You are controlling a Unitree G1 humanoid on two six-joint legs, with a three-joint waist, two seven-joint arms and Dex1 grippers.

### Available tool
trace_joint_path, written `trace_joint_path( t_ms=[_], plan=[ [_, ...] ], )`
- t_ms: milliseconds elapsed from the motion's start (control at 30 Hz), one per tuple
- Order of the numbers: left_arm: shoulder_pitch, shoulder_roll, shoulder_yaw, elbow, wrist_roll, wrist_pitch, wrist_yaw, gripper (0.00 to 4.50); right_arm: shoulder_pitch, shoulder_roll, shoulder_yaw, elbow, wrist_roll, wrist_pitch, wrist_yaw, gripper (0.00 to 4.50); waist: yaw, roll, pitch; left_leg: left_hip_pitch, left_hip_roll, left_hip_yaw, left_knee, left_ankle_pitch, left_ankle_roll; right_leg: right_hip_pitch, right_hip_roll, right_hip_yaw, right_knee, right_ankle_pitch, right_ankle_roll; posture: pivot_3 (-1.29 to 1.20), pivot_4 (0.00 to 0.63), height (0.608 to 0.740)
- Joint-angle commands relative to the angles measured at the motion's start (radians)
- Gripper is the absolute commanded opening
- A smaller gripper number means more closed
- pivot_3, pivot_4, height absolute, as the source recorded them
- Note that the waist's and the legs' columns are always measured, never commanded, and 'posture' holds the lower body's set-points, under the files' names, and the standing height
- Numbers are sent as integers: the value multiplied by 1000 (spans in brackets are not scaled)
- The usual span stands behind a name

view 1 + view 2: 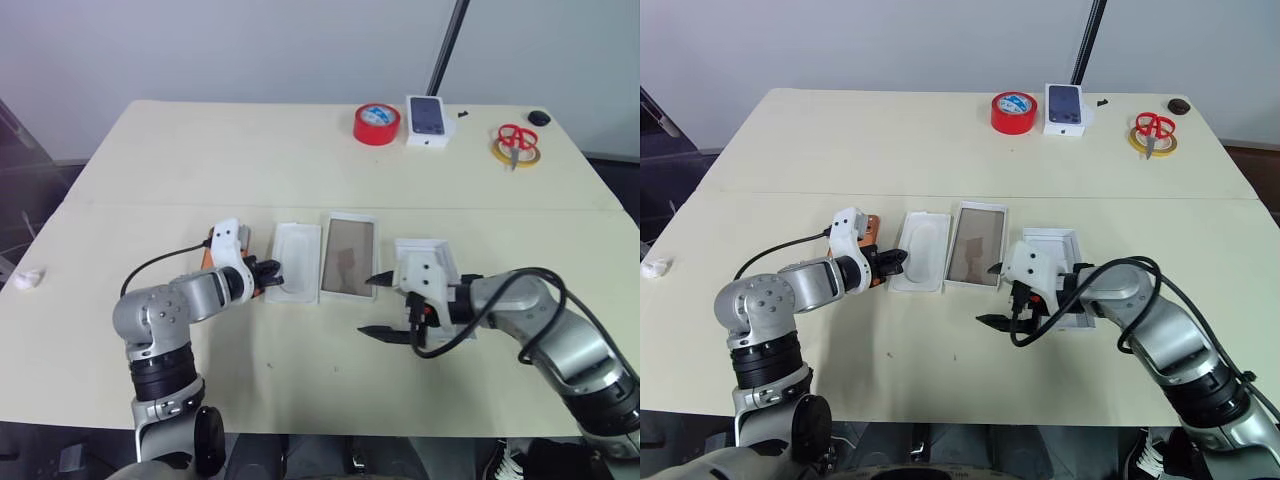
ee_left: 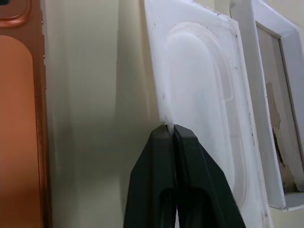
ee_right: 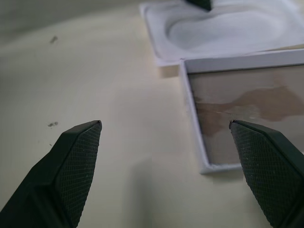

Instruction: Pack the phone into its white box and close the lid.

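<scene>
My robot's arms are silver-grey, with white wrist housings, looping black cables and textured black gripper fingers [image 3: 78,156].

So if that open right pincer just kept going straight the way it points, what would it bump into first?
Probably the white box: one finger already lines up with its near corner, the other with bare table.

No text, brand or number can be read anywhere. The small box [image 1: 1064,110] at the desk's far edge bears a dark phone picture, without legible lettering.

Copper-orange phone [image 2: 19,118] — white box [image 1: 349,257], seemingly brownish inside.
</scene>
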Motion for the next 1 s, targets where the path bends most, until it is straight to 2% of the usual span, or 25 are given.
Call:
trace_joint_path(
  t_ms=[33, 133, 200, 333, 567, 733, 833, 867, 933, 1000],
  plan=[
    [-12, -13, 49, -39, -5, 9, 11, 26, -49, 48, 83, 40, -70, 4, -31, 4500, 0, 0, 0, 0, 0, 0, 0, 0, 0, 0, 0, 0, 0, 0, 0, 0, 150, 732],
    [-7, -15, 69, -70, -12, 23, 11, 0, -78, 75, 143, 109, -154, -19, -63, 3219, 0, 0, 0, 0, 0, 0, 0, 0, 0, 0, 0, 0, 0, 0, 0, 0, 150, 732],
    [-2, -16, 89, -95, -16, 34, 10, 0, -84, 81, 163, 129, -180, -45, -57, 2040, 1, 0, 0, -1, 0, 0, 0, 0, -1, 0, -1, 0, 0, 0, 0, 0, 150, 732],
    [-12, -22, 160, -137, -30, 56, 5, 0, -79, 78, 172, 108, -183, -83, -12, 36, 1, 0, 0, -1, 0, -1, 0, 1, -1, 0, -1, -1, 0, 0, 0, 0, 150, 732],
    [-74, 20, 256, -165, -38, 109, -22, 0, -19, 42, 177, -11, -154, -147, 90, 36, 0, -1, 0, -1, 0, -1, 0, 1, -1, 0, 0, -1, 0, 0, 0, 0, 150, 732],
    [-86, 28, 247, -185, -49, 139, -39, 0, -37, 101, 177, 21, -201, -139, 34, 36, -1, -1, 1, 0, 0, -1, 0, 1, -1, 0, -1, -1, 0, 0, 0, 0, 150, 732],
    [-79, 11, 229, -205, -62, 139, -35, 0, -56, 136, 172, 33, -202, -100, 17, 927, -1, -1, 1, 0, 1, -2, 0, 1, -2, 0, -1, -1, 0, 0, 0, 0, 150, 732],
    [-77, -1, 223, -215, -68, 139, -30, 0, -63, 148, 169, 31, -203, -92, 8, 1534, 0, -1, 1, 0, 1, -2, 0, 1, -2, 0, -1, -1, 0, 0, 0, 0, 150, 732],
    [-74, -23, 212, -229, -77, 139, -20, 0, -70, 163, 160, 27, -205, -85, -8, 2322, 0, -1, 1, 0, 1, -1, 0, 1, -2, 0, -1, -1, 0, 0, 0, 0, 150, 732],
    [-67, -43, 197, -241, -84, 139, -8, 0, -74, 168, 139, 21, -203, -81, -23, 3370, 3, -1, 1, -1, 1, -2, 0, 1, -2, 0, -2, -1, 0, 0, 0, 0, 150, 732]
  ],
)
